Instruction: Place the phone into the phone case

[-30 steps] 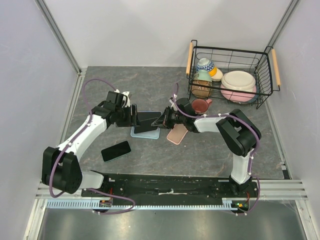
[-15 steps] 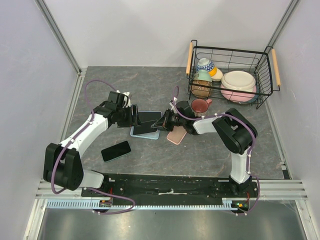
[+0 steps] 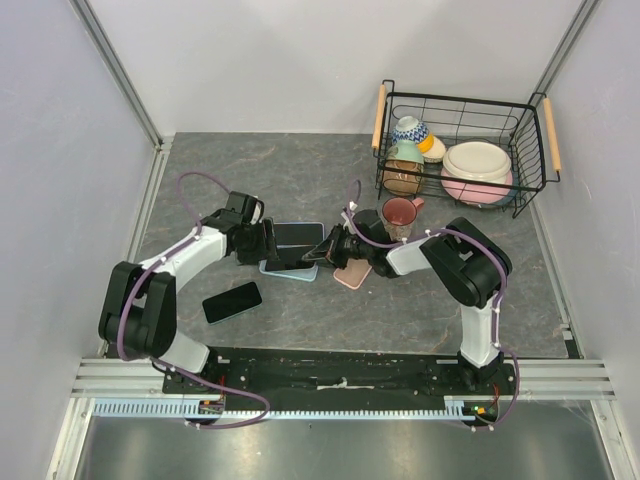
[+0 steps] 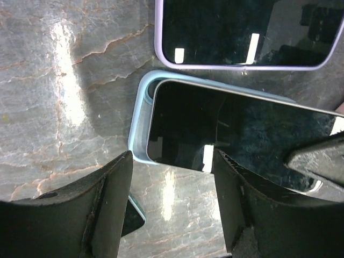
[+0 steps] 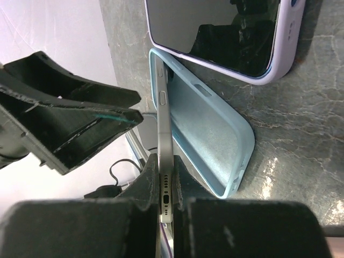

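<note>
Phone [image 5: 165, 161]: slim, with a black glass screen and a silver edge; the charging port shows on its short end.
Phone grip: pinched at the port end by the right gripper [image 5: 165, 207].
Phone pose: tilted, its 9 o'clock end down in the case and its 3 o'clock end lifted.
Phone case [image 5: 209, 145]: pale blue and soft-looking, with a raised rim and button cut-outs along one long side.
Case pose: flat on the desk, open side up, long axis running 9 to 3 o'clock.
Case place: near the desk's middle, slightly toward 9 o'clock.
Fit: phone only partly in, not seated.
</note>
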Motion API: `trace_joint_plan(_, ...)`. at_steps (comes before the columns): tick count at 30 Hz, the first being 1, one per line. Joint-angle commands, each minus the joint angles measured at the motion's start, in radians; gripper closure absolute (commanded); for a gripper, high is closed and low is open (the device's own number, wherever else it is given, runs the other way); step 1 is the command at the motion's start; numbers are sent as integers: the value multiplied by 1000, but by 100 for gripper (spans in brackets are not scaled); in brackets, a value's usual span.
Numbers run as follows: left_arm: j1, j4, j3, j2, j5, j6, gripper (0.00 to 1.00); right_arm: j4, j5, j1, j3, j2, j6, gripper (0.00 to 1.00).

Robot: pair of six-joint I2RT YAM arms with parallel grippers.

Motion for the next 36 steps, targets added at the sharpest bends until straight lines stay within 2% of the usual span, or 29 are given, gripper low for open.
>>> trace_joint_plan(1, -1, 128, -27, 42, -24, -51, 32, 52, -16, 18, -31, 38, 34, 100)
trace_joint_plan(12, 0, 211, -28, 117, 10, -28, 34, 19, 15, 18, 6, 98, -23, 100)
trace_joint_plan(20, 16, 266, -76, -40, -47, -47, 34, 18, 12, 18, 3, 110, -29, 100)
trace_joint_plan(25, 65, 262, -64, -31, -71, -65, 39, 6, 4, 18, -3, 109, -38, 100)
trace_joint_plan(31, 148, 285, -80, 51, 46, -85, 40, -16, 5, 18, -2, 98, -52, 100)
trace_joint_plan(36, 198, 410, -153, 111, 226, -145, 43, -16, 13, 19, -6, 92, -50, 100)
